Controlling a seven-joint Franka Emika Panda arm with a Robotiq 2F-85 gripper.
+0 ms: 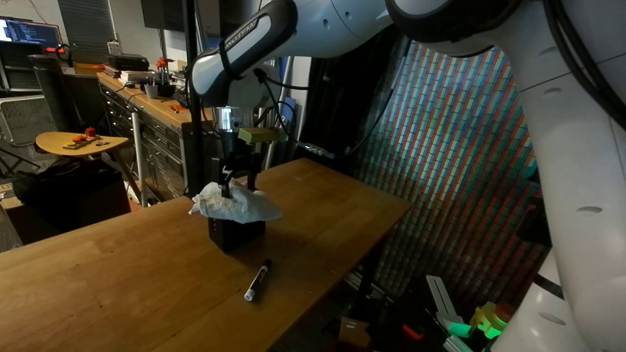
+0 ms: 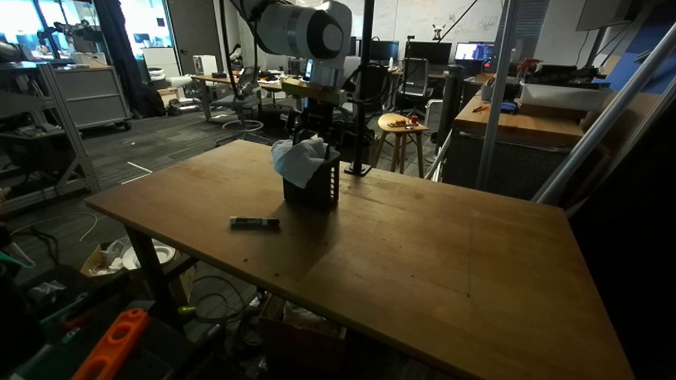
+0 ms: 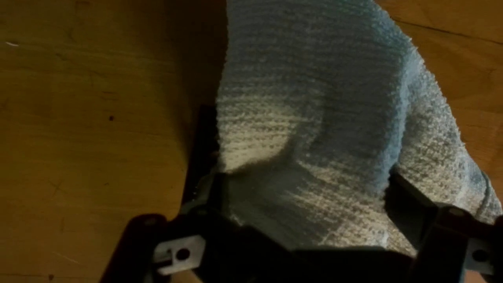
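My fingers [image 3: 410,206] stand wide apart, near seven and four o'clock in the wrist view, with a bunched pale cloth [image 3: 314,129] between them; that spread, I judge, is what gives the folds room (whether a pad brushes the weave, I cannot tell). In an exterior view my gripper [image 1: 238,191] points down towards six o'clock, so the two tips straddle the cloth from above.

The cloth lies crumpled over the top of a black box [image 1: 234,238], which seems to be what props it above the wooden table [image 1: 122,274]; its slack spills past the box at both nine and three o'clock there. Being soft, it probably takes its shape from the edges underneath, though the folds hide them from me.

Further out, a marker [image 2: 254,222] lies on its side at eight o'clock from the box in an exterior view, apart from cloth and box alike. A black post [image 2: 364,105] rises between two and three o'clock, its flat foot presumably there to steady it
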